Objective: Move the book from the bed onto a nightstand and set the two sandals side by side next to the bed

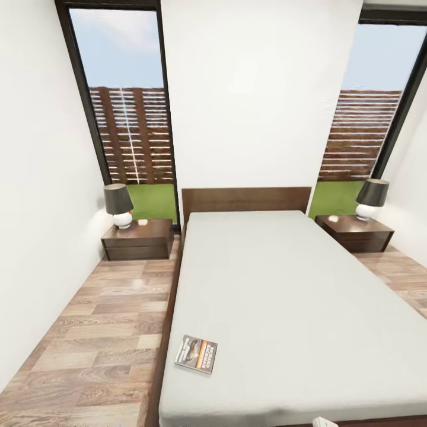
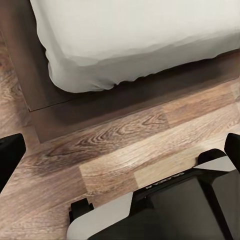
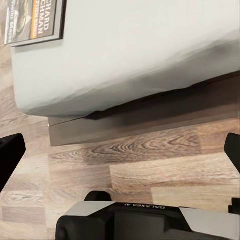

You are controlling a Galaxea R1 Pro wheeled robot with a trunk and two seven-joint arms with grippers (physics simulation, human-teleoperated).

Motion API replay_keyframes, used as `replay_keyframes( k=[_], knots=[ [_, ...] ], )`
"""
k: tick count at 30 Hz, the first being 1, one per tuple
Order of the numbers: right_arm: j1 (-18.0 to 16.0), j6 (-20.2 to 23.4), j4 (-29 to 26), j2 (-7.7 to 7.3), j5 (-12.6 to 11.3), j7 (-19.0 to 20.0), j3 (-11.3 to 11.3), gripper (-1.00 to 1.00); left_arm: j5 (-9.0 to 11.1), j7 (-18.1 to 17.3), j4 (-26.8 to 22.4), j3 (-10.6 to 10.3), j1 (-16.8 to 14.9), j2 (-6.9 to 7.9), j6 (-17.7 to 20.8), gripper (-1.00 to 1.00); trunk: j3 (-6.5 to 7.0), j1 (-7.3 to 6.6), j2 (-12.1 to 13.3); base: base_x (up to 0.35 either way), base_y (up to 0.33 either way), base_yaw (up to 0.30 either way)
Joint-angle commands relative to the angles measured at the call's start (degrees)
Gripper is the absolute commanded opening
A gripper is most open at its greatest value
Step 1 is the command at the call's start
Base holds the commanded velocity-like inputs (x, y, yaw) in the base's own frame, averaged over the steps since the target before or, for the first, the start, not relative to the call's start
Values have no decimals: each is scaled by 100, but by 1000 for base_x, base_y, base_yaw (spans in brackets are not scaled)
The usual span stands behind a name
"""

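White walls, wood-plank floor [image 1: 101, 332] and two tall black-framed windows [image 1: 127, 107] onto a slatted fence and grass; this is the bedroom, seen from the foot of the bed. Start at the left end effector [image 2: 120, 150]: its two dark fingers sit at opposite edges of the wrist picture, spread wide with nothing between them, hanging over bare planks just off a corner of the mattress. The right end effector [image 3: 120, 150] is the same story; fingers far apart, empty, poised over the floor beside the frame's dark foot rail, and beyond it the book is already in sight; that reads to me as both arms held low and ready while the robot lines up.

Outward now: the large low dark-brown wooden platform bed with its plain light-grey mattress [image 1: 296, 296] runs up to the flat headboard; the thin dark paperback with the orange-red picture [image 1: 196, 354] lies flat near the mattress's near left corner, close to the edge, so probably an easy reach from that side. Further out, a low dark-brown glossy two-drawer nightstand [image 1: 137, 239] stands left of the headboard, its twin [image 1: 354, 232] on the right; each carries a dark-shaded lamp [image 1: 118, 204], leaving bare top beside it for the book.
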Motion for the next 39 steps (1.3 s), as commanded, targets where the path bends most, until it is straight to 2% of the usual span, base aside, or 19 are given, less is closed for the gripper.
replay_keyframes(
  k=[1,9,13,17,19,22,24,27,28,29,32,34,37,39],
  knots=[
    [-6,-22,5,-1,-36,17,47,100,-60,-12,1,47,-4,1,-24,100,-21,3,-13,0,0,0],
    [-6,-22,2,-1,-36,31,49,100,-50,-97,-3,58,-4,7,-29,100,-88,3,-13,0,0,0],
    [-6,-22,1,-4,-36,28,46,100,-45,-427,-32,51,-6,9,-16,100,-124,3,-13,0,0,0],
    [-6,-22,1,-7,-36,33,43,100,-33,-986,-53,49,-65,20,32,100,-160,3,-13,0,0,0],
    [-6,-22,1,-3,-36,35,44,100,-21,-1394,-271,55,-188,19,381,100,-178,3,-13,0,0,0],
    [-6,-22,1,-7,-36,35,38,100,101,-1695,-1009,61,-499,-68,1301,100,-205,3,-13,0,0,0],
    [-6,-22,1,-8,-36,35,36,100,203,-1815,-1342,60,-562,-138,1610,100,-223,3,-13,0,0,0],
    [-6,-22,1,-9,-36,35,29,100,521,-2132,-2296,58,-636,-272,2288,100,-250,3,-13,0,0,0],
    [-6,-22,1,-10,-36,35,31,100,687,-2343,-2864,53,-654,-322,2695,100,-258,3,-13,0,0,0],
    [-6,-22,1,-10,-36,35,32,100,768,-2507,-3234,48,-662,-345,2994,100,-267,3,-13,0,0,0],
    [-6,-22,1,-10,-36,35,33,100,857,-2899,-4003,38,-673,-410,3636,100,-294,3,-13,0,0,0],
    [-6,-22,1,-10,-36,34,33,100,893,-3224,-4745,8,-678,-520,4263,100,-312,3,-13,0,0,0],
    [-6,-22,1,-5,-36,25,39,100,907,-3377,-5367,-104,-685,-715,4792,100,-339,3,-13,0,0,0],
    [-6,-22,1,-4,-36,21,41,100,905,-3418,-5780,-346,-767,-940,5228,100,-357,3,-13,0,0,0]
  ],
)
